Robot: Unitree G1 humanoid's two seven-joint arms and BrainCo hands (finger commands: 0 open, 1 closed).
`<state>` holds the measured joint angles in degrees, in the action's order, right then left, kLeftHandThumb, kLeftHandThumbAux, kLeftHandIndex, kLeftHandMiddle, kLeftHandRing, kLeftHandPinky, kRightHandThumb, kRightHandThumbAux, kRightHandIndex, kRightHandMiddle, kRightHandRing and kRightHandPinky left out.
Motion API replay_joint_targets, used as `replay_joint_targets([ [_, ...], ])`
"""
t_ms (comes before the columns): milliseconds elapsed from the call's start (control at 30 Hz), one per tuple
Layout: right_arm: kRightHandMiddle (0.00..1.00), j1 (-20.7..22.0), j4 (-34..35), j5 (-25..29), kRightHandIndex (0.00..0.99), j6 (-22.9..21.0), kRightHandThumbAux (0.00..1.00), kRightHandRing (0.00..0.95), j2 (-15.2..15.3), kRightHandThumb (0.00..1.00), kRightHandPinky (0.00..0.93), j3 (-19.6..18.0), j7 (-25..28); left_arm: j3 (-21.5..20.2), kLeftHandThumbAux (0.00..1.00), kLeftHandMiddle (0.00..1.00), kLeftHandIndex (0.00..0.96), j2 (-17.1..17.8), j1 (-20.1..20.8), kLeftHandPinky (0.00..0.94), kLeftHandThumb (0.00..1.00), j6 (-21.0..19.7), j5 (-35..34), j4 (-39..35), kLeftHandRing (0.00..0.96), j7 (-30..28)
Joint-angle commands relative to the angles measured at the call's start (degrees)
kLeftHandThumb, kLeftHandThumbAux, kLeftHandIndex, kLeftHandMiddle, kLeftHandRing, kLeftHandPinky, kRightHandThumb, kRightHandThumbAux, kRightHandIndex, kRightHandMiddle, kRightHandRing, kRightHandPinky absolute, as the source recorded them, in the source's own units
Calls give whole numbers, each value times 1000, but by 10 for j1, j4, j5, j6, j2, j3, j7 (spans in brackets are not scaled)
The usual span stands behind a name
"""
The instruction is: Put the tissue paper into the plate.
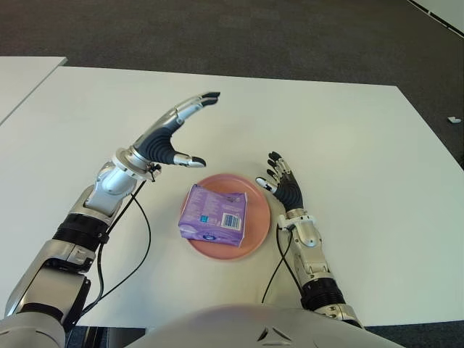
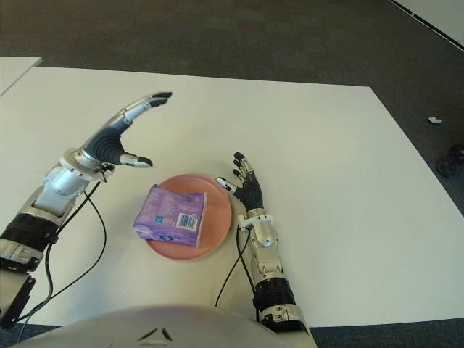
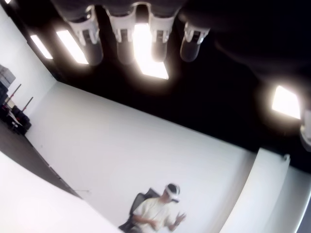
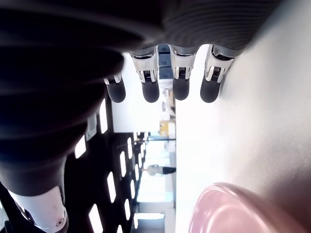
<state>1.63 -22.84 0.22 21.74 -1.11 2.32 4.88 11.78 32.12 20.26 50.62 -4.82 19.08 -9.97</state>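
We find the left hand (image 1: 168, 136) raised above the surface (image 1: 348, 145), to the left of and beyond the plate (image 1: 257, 196). Its fingers (image 1: 194, 106) are extended and slightly spread, pointing away from the robot, with the thumb (image 1: 187, 160) held out toward the plate. They hold nothing and touch nothing. In the left wrist view we see four fingertips (image 3: 126, 46) in a row against the ceiling lights, straight and apart, with nothing between them.

The right hand (image 1: 284, 185) shows just beside the right rim of the plate, palm turned toward the plate. Its fingers (image 1: 276, 168) are straight and fanned open, pointing away from the robot, and hold nothing. In the right wrist view the four fingertips (image 4: 150, 90) stand side by side and apart, with the pink rim of the plate (image 4: 228, 206) close by. We cannot tell whether the edge of this hand touches the surface.

The tissue paper (image 1: 214, 214), a purple soft pack with a white barcode label, lies in the plate, covering its left half and reaching over the left rim. The plate is pink and round and sits on the white surface near the robot's body, between the two hands. Neither hand touches the pack.

A black cable (image 1: 141, 239) loops from the left forearm across the surface, left of the plate. A second cable (image 1: 279, 264) runs beside the right forearm. Nothing stands between either hand and the plate. Dark carpet (image 1: 217, 29) lies beyond the far edge of the surface.
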Motion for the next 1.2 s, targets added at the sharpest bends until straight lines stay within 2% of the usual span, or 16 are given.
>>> replay_joint_targets([
  [33,22,-43,-35,0,0,-48,704,11,-1,36,9,-1,-3,-44,329,0,0,-39,-26,0,70,-77,-47,-52,0,7],
  [200,23,-43,-33,1,0,-51,703,11,-2,36,13,-1,-2,-93,284,0,0,-85,-34,0,59,-105,4,-68,0,61],
  [300,23,-43,-32,2,0,-54,705,12,-3,39,15,-1,-3,-128,261,0,0,-100,-28,0,35,-135,26,-55,0,98],
  [633,21,-42,-34,1,0,-53,703,10,-3,42,12,-2,-3,-162,251,0,0,-129,-34,0,6,-185,46,-66,0,112],
  [867,20,-43,-34,2,0,-53,703,9,-3,40,14,-1,-1,-170,257,0,0,-164,-56,0,16,-176,64,-41,0,124],
  [1133,22,-42,-37,4,0,-53,706,14,-4,35,22,-2,0,-176,282,0,0,-176,-77,0,19,-178,71,-29,0,120],
  [1200,23,-42,-38,4,0,-53,707,14,-4,34,21,-2,0,-163,299,0,0,-194,-106,0,13,-160,85,-19,0,126],
])
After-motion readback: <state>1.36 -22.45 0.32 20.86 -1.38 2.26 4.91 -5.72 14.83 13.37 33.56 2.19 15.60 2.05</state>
